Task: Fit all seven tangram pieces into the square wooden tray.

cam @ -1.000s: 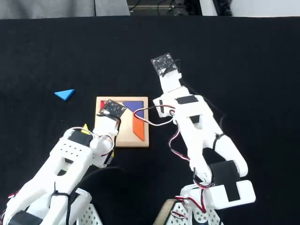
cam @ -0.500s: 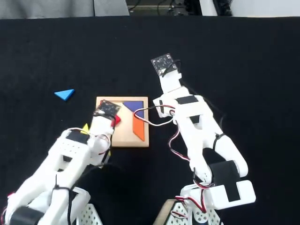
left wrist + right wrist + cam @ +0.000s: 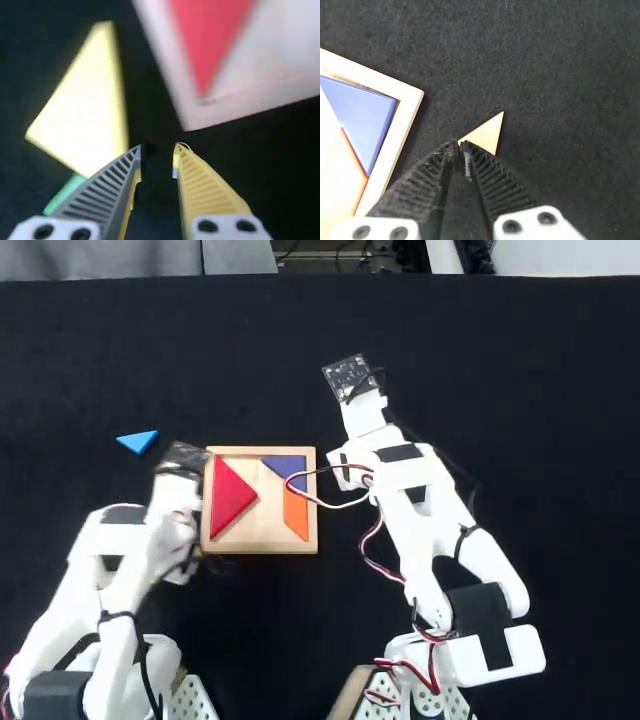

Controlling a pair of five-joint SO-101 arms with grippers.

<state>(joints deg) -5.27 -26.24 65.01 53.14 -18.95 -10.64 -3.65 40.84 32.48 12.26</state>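
Robotics lab bench, black-draped table [image 3: 540,360], tangled cables [image 3: 300,252] along its back edge.

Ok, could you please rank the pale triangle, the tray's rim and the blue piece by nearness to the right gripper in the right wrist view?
1. pale triangle, on the cloth just past the tips of the right gripper.
2. tray's rim, its corner off to one side.
3. blue piece, inside the tray beyond that rim.
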